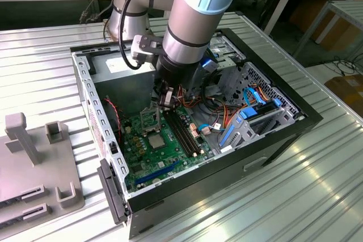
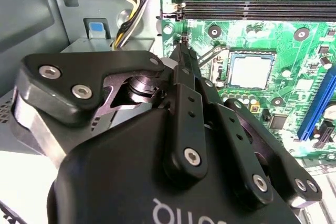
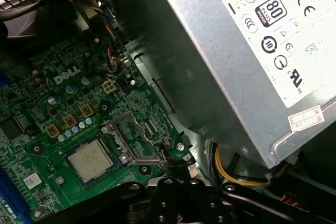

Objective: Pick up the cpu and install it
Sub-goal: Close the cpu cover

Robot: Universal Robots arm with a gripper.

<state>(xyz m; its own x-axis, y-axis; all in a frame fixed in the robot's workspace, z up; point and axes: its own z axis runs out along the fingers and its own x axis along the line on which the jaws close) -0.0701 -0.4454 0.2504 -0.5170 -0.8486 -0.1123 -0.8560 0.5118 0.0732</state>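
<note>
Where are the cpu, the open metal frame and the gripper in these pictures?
cpu [image 3: 90, 161]: first wrist view, middle of its silvery top, lying in the socket.
open metal frame [image 3: 132, 141]: first wrist view, on its hinged bar beside the cpu.
gripper [image 2: 185, 51]: second wrist view, at the fingertips.

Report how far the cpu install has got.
Done: the cpu already lies flat in its socket on the green motherboard, seen in both wrist views. In hand: nothing; the gripper, jaws closed together, sits beside the socket at the raised hollow metal frame and its lever. Left: that frame is still swung open, not clamped down over the chip.
</note>
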